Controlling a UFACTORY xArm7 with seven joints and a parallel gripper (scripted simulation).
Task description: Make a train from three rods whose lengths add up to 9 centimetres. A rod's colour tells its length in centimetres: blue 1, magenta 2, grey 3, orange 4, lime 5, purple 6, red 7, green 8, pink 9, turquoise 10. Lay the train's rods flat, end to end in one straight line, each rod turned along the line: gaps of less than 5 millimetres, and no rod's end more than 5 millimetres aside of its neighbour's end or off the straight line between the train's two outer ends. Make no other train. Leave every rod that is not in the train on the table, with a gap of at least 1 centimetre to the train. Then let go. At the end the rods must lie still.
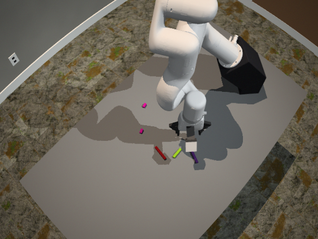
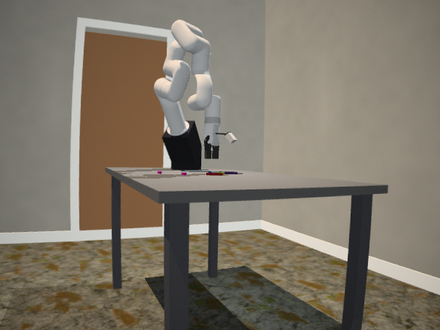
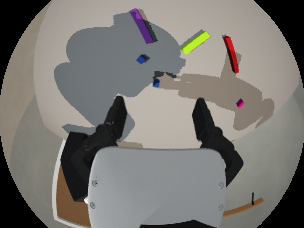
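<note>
My gripper (image 1: 189,133) (image 2: 211,158) (image 3: 160,104) is open and empty, high above the table. A red rod (image 1: 160,153) (image 2: 215,174) (image 3: 231,55), a lime rod (image 1: 177,153) (image 3: 195,42) and a purple rod (image 1: 194,157) (image 2: 231,173) (image 3: 142,26) lie apart at different angles. Two blue rods lie near each other in the wrist view, one (image 3: 141,59) near the purple rod, the other (image 3: 156,83) nearer the fingers; the arm hides them in the top view. One magenta rod (image 1: 141,131) (image 2: 184,174) (image 3: 240,103) lies near the red rod. Another magenta rod (image 1: 144,105) (image 2: 159,172) lies farther off.
The grey table (image 1: 109,182) (image 2: 274,181) carries all the rods. The black arm base (image 1: 243,70) (image 2: 183,149) stands at the table's far end. The wrist camera block (image 1: 191,146) (image 2: 231,137) sticks out from the wrist and partly covers the purple rod in the top view.
</note>
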